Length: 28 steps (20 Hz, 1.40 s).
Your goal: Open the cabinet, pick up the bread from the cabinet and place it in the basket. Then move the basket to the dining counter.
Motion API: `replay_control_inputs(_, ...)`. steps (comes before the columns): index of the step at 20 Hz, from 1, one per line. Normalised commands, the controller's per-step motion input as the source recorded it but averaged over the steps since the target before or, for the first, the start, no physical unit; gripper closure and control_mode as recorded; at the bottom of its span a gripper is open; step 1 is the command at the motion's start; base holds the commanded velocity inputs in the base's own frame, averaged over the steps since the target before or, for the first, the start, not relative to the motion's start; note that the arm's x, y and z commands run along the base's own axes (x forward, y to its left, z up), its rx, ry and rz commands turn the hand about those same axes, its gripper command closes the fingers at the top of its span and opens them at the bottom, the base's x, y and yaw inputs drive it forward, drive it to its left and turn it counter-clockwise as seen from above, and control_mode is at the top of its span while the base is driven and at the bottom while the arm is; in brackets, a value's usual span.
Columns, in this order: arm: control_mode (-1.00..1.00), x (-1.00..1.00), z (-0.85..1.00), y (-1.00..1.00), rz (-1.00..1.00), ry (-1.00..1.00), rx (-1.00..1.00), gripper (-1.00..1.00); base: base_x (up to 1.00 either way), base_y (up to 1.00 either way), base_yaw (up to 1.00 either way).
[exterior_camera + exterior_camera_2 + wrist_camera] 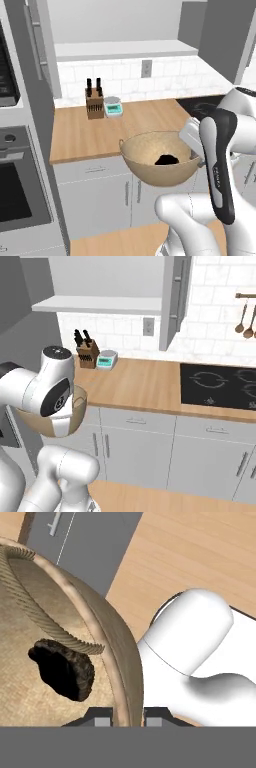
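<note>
Nearest the hand camera, the rim of the basket [127, 677] passes between the two dark fingertips of the gripper [128, 716], one tip inside the wall and one outside, so the pincer is clamped on that rim. The bread [62, 669], a small dark lump, lies on the basket's floor just inside the grip point (a loop of rope handle arcs over it).

From the left base camera, the basket [150, 165] hangs in the air in front of the tiled-wall counter [100, 135], off its edge and above the lower cabinets, with the bread [167, 159] dark in its bowl and the gripper [194, 150] at its right-hand rim. A knife block [94, 102] and small scale [113, 107] sit at the back.

The load hangs entirely to one side of the pincer, so it will likely want to tip during carrying. The dining counter cannot be made out here.
</note>
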Motion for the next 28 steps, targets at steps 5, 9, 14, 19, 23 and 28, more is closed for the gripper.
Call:
replay_control_inputs(5, 1.00, 0.00, 0.00, 0.00, 0.00, 0.00, 0.00, 1.00, -0.53, -0.07, -0.40)
replay_control_inputs(9, 1.00, 0.00, 0.00, 0.00, 0.00, 0.00, 0.00, 1.00, -0.39, -0.36, -0.52)
replay_control_inputs(14, 1.00, 0.00, 0.00, 0.00, 0.00, 0.00, 0.00, 1.00, -0.21, -0.41, -0.71)
replay_control_inputs(19, 1.00, 0.00, 0.00, 0.00, 0.00, 0.00, 0.00, 1.00, -0.03, -0.08, -0.89)
replay_control_inputs(23, 1.00, 0.00, 0.00, 0.00, 0.00, 0.00, 0.00, 1.00, 0.00, 0.00, -0.94)
replay_control_inputs(28, 1.00, 0.00, 0.00, 0.00, 0.00, 0.00, 0.00, 1.00, 0.00, 0.00, -0.97)
